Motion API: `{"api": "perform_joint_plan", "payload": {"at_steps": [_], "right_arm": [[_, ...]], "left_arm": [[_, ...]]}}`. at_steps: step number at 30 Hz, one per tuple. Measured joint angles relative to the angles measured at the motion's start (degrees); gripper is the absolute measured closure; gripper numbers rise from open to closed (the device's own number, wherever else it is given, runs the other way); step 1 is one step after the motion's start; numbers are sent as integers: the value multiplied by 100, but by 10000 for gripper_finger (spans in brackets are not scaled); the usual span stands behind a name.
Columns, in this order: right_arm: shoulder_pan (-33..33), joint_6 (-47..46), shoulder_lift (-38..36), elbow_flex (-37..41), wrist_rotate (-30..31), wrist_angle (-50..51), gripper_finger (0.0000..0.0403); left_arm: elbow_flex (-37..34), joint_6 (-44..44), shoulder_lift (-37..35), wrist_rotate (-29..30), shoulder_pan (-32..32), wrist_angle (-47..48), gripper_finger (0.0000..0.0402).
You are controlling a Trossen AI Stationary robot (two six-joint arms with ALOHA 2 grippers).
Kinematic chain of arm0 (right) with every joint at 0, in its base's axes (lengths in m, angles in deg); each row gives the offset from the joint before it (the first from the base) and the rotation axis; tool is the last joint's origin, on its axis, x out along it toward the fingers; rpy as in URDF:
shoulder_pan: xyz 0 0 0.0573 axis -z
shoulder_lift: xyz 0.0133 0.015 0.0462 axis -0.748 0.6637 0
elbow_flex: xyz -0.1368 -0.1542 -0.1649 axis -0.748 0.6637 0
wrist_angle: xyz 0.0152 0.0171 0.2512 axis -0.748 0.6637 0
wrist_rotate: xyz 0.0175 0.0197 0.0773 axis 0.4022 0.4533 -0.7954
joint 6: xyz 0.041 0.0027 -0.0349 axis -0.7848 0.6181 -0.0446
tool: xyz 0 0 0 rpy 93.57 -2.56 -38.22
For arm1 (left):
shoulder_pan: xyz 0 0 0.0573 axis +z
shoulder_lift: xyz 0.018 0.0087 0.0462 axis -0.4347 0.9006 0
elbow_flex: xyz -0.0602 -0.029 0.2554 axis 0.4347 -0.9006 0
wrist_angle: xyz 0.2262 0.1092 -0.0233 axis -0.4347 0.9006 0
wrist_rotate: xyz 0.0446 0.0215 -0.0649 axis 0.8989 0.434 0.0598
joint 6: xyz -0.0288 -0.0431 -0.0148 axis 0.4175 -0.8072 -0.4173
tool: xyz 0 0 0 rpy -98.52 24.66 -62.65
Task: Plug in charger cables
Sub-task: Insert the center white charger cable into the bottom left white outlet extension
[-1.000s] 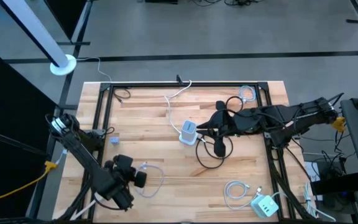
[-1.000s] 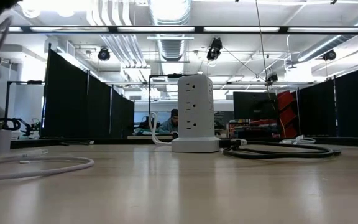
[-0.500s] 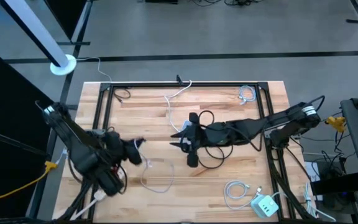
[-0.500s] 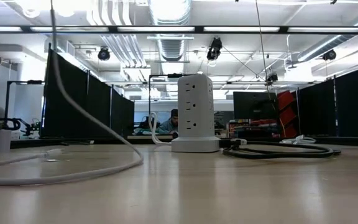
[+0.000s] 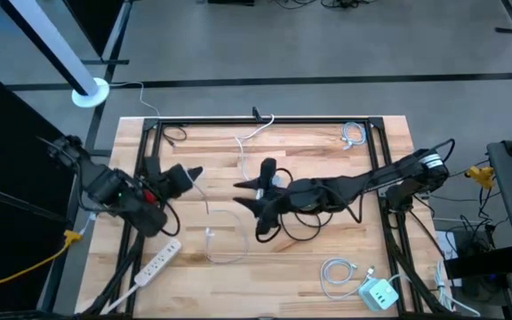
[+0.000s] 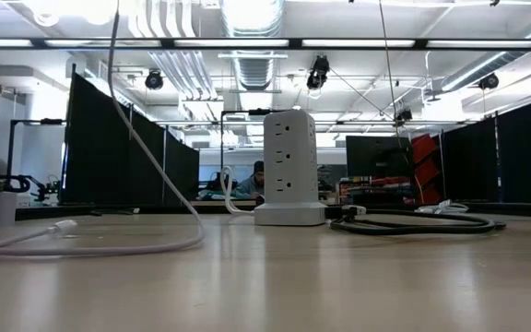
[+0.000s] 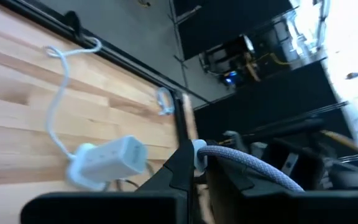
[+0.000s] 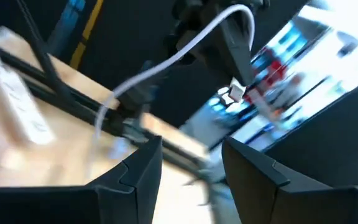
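My left gripper (image 5: 192,172) hangs above the table's left half, shut on a white charger cable (image 5: 206,206). The cable drops from it to a loose loop (image 5: 227,242) on the wood; the low view shows it slanting down (image 6: 141,148). My right gripper (image 5: 252,206) reaches to the table's middle, open and holding nothing, just left of the white socket tower (image 6: 289,166). A black charger cable (image 5: 314,218) lies looped under the right arm. In the right wrist view the open fingers (image 8: 140,171) face the left gripper and its cable (image 8: 185,46). My left gripper pinches the white cable between its two fingers just behind its end piece (image 7: 197,156). The fingers come nearly level from the table's left. The braided cable (image 7: 253,169) leaves the hold sideways and hangs slack, its lower loop on the table.
A long white power strip (image 5: 157,260) lies near the front left. Another white cable (image 5: 334,272) and a charger block (image 5: 379,292) lie at the front right, and a small white coil (image 5: 354,134) at the far right. A black frame (image 5: 265,120) borders the table.
My left gripper has risen and swung toward the far edge and the table's middle, rolling as it went. It has drawn the white cable's end up while the loop stayed on the wood. My right gripper has reached toward the table's left past the tower, rolled and opened.
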Motion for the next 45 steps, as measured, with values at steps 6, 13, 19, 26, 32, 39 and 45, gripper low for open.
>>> {"api": "perform_joint_plan", "payload": {"at_steps": [6,13,19,26,32,39,45], "right_arm": [[2,1876,278,-3,451,-548,272],[137,2744,639,-3,746,-1380,290],[274,2747,730,-1,752,-1702,296],[291,2742,731,-1,532,-1700,292],[289,2705,731,-1,438,-1700,300],[291,2697,729,-1,297,-1703,338],[291,2697,729,1,287,-1700,376]], "left_arm": [[-9,201,81,-363,218,-608,384],[-22,34,354,-716,376,-1062,384],[-22,-163,371,-787,387,-1052,384],[-22,-195,371,-804,472,-1051,384],[-22,-195,371,-805,501,-1038,384],[-22,-176,371,-832,525,-1011,384],[-61,-191,371,-1001,525,-1009,384]]}}
